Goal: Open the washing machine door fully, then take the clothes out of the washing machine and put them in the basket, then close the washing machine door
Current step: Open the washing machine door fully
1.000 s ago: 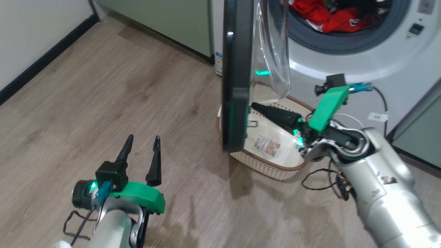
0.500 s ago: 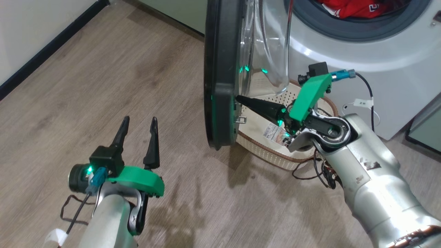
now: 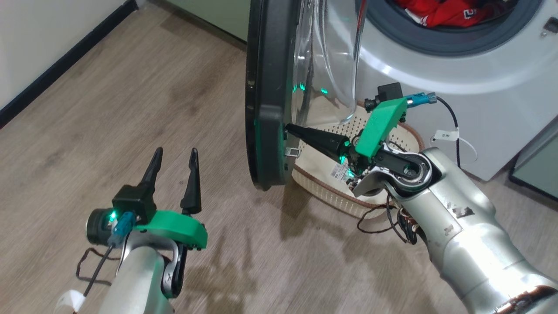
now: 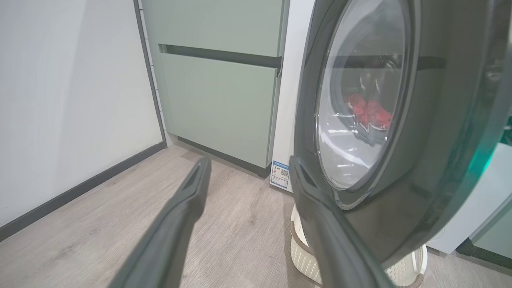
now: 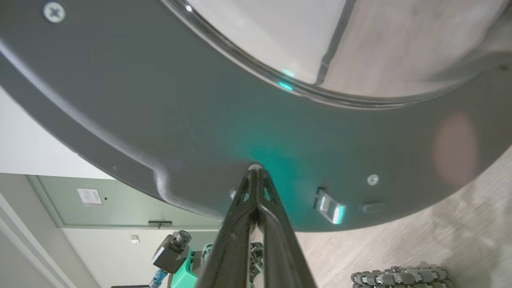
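The washing machine door [image 3: 268, 91] stands swung out, edge-on, its glass bowl [image 3: 327, 61] facing the washing machine [image 3: 436, 83]. My right gripper [image 3: 288, 129] is shut, tips pressed on the door's inner black rim [image 5: 160, 104] beside the latch hook [image 5: 330, 206]. The right gripper [image 5: 256, 169] holds nothing. Red clothes [image 3: 440, 13] lie in the drum, also seen through the glass [image 4: 372, 114]. The basket [image 3: 324, 194] sits on the floor under the door. My left gripper [image 3: 175, 152] hovers open over the floor, left of the door [image 4: 440, 140].
Pale green cabinets [image 4: 220, 100] stand left of the machine, with a wall and dark skirting [image 3: 61, 65] further left. A blue label sticker [image 4: 280, 174] marks the machine's lower corner. Loose black cables [image 3: 383, 222] hang from my right arm.
My right gripper has reached the door's inner rim and pushed it further left, so the door stands wider. The head view has shifted. The left gripper stays open.
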Controlling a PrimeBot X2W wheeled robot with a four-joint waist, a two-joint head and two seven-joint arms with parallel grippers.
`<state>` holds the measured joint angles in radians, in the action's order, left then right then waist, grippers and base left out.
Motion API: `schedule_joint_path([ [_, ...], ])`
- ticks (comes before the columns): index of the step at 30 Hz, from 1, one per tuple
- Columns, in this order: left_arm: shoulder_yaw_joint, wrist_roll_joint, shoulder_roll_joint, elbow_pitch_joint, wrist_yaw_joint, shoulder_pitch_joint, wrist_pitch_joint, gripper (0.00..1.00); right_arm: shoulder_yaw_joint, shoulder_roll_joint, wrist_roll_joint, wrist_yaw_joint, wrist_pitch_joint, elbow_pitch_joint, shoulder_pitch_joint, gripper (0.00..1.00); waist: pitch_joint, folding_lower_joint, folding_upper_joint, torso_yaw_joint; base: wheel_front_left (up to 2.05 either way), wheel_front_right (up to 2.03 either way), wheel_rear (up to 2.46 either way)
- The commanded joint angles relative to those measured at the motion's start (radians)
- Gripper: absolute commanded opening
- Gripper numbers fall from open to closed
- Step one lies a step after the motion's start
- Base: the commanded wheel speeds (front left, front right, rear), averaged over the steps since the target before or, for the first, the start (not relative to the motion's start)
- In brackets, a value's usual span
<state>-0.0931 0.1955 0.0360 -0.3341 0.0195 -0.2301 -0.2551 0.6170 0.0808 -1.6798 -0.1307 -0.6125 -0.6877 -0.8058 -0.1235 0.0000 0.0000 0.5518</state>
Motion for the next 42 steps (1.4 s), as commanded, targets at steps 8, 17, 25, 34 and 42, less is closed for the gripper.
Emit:
schedule_joint_path([
  [8,0.070,-0.041,0.014,-0.006,-0.030,-0.003,-0.007,1.00,-0.062,-0.030,0.003,0.000,0.094,0.063,0.074,0.16,0.091,0.0000,0.0000,-0.029,0.00,0.00,0.00],
  [17,0.151,-0.084,0.043,-0.017,-0.086,0.031,-0.007,1.00,-0.154,-0.012,0.060,0.000,0.215,0.151,0.226,1.00,0.150,0.0000,0.0000,-0.117,0.00,0.00,0.00],
  [25,0.215,-0.092,0.058,-0.022,-0.109,0.032,-0.007,1.00,-0.205,0.052,0.141,0.000,0.372,0.212,0.331,1.00,0.165,0.0000,0.0000,-0.199,0.00,0.00,0.00],
  [34,0.253,-0.103,0.056,-0.040,-0.124,0.041,-0.007,1.00,-0.120,0.190,0.344,0.000,0.747,0.270,0.405,1.00,0.181,0.0000,0.0000,-0.271,0.00,0.00,0.00],
  [42,0.269,-0.112,0.052,-0.044,-0.131,0.053,-0.007,1.00,-0.200,0.237,0.613,0.000,0.873,0.279,0.431,1.00,0.191,0.0000,0.0000,-0.301,0.00,0.00,0.00],
])
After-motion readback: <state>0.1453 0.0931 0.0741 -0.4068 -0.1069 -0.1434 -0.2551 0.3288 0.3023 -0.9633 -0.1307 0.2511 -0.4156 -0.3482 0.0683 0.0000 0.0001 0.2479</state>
